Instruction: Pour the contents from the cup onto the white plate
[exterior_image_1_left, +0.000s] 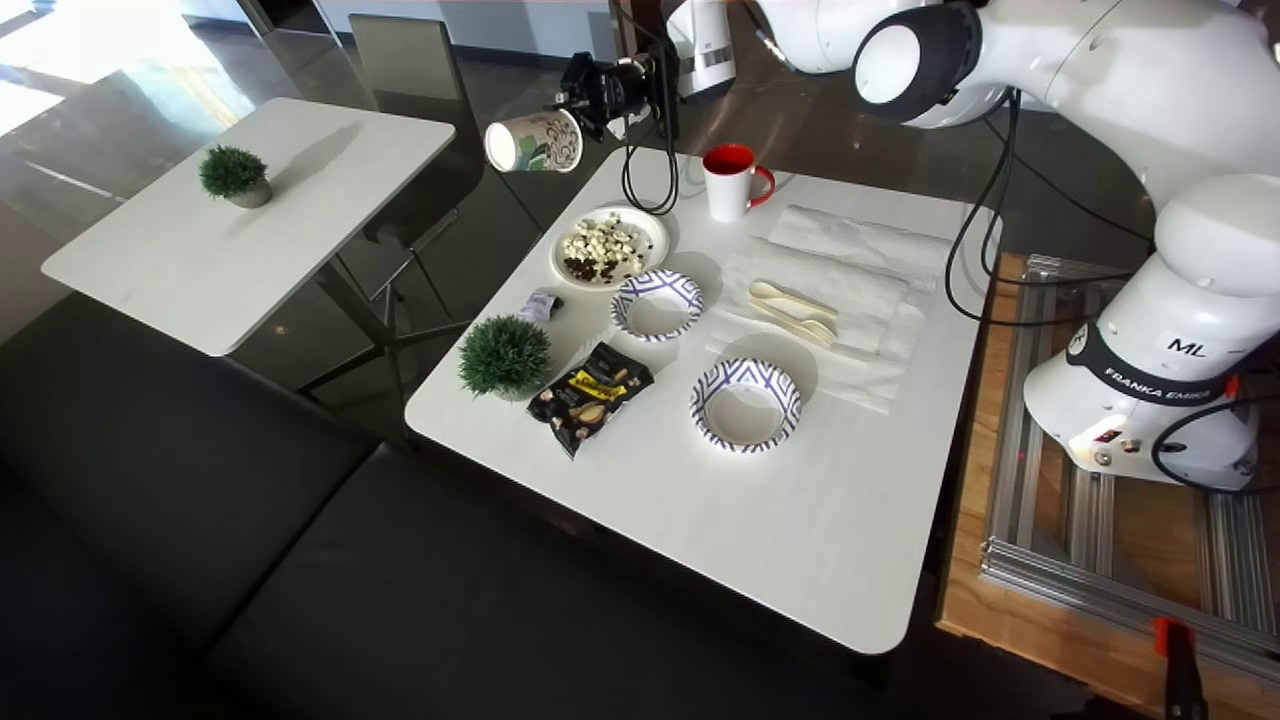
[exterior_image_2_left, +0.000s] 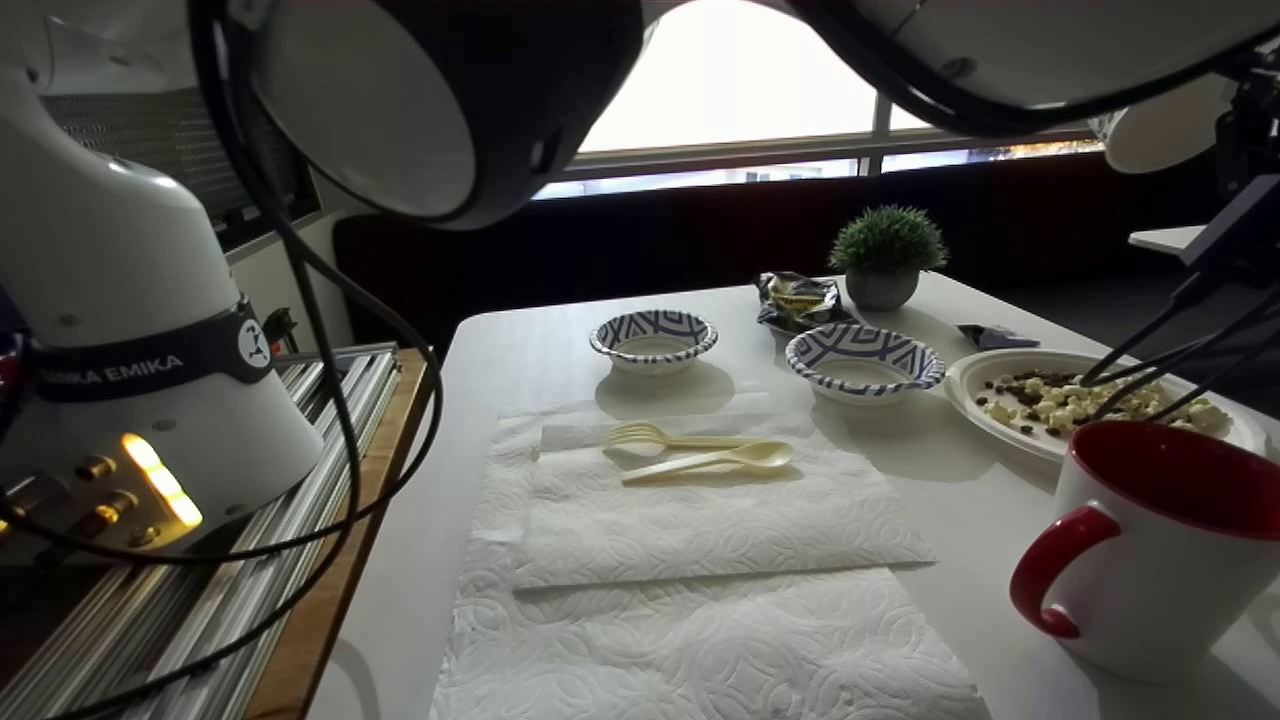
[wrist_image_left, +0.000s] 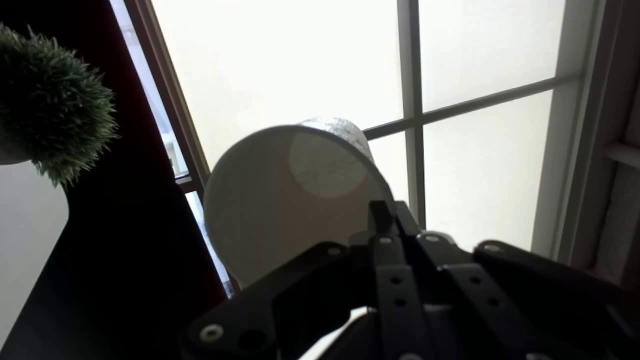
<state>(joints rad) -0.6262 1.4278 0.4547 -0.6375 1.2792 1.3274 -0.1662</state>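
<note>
Bright window panes (wrist_image_left: 280, 60) fill much of the wrist view, and a white, round-cornered table (exterior_image_1_left: 820, 540) takes the middle of the frame in an exterior view. Near the upper middle of that frame, a white paper cup with dark scrolls and green leaves (exterior_image_1_left: 540, 142) is held sideways, its long axis nearly level, base to the left, mouth to the right towards the black two-fingered gripper (wrist_image_left: 393, 215). Below and a little right of it sits the round, plain white shallow plate (exterior_image_1_left: 655, 237), bearing pale popcorn (exterior_image_1_left: 600, 240) and dark brown bits (exterior_image_1_left: 580, 270). Since no contents show inside the cup (shade dulls its wall), I judge the pour about done, and the next move calls for turning that mouth up and away from the plate. The fingers are nearly together, pinching the rim with only thin cup wall between.
</note>
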